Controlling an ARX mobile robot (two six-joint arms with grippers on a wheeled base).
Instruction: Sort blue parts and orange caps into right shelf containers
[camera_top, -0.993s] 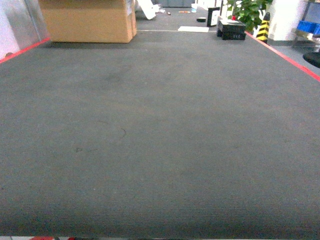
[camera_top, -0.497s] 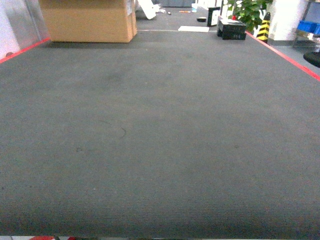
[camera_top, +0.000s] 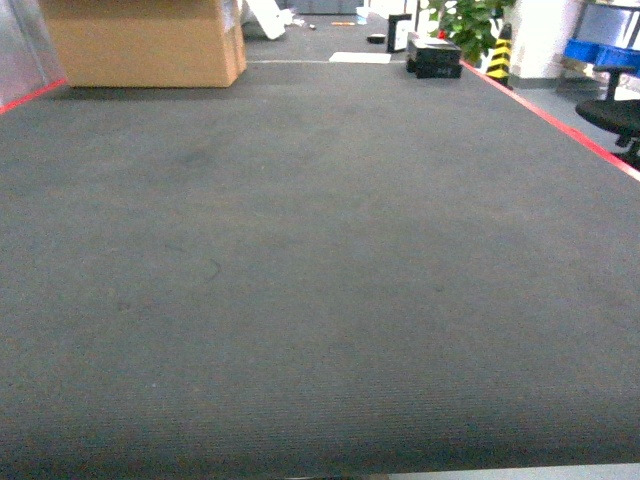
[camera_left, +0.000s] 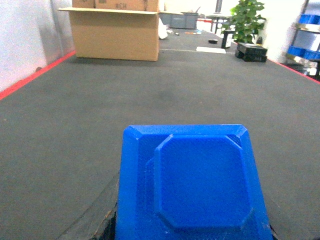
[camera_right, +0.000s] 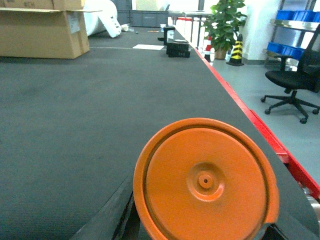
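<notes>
Dark grey carpet (camera_top: 300, 280) runs ahead, cardboard box (camera_top: 140, 42) far left, office chair (camera_right: 292, 87) right. Blue part (camera_left: 192, 185) fills my left wrist view, orange cap (camera_right: 205, 180) my right; claws themselves hidden, can't tell their state.

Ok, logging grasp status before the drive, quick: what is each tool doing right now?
Left: tool itself unseen; a blue part fills its wrist view, apparently carried.
Right: tool itself unseen; an orange cap likewise, apparently carried.
</notes>
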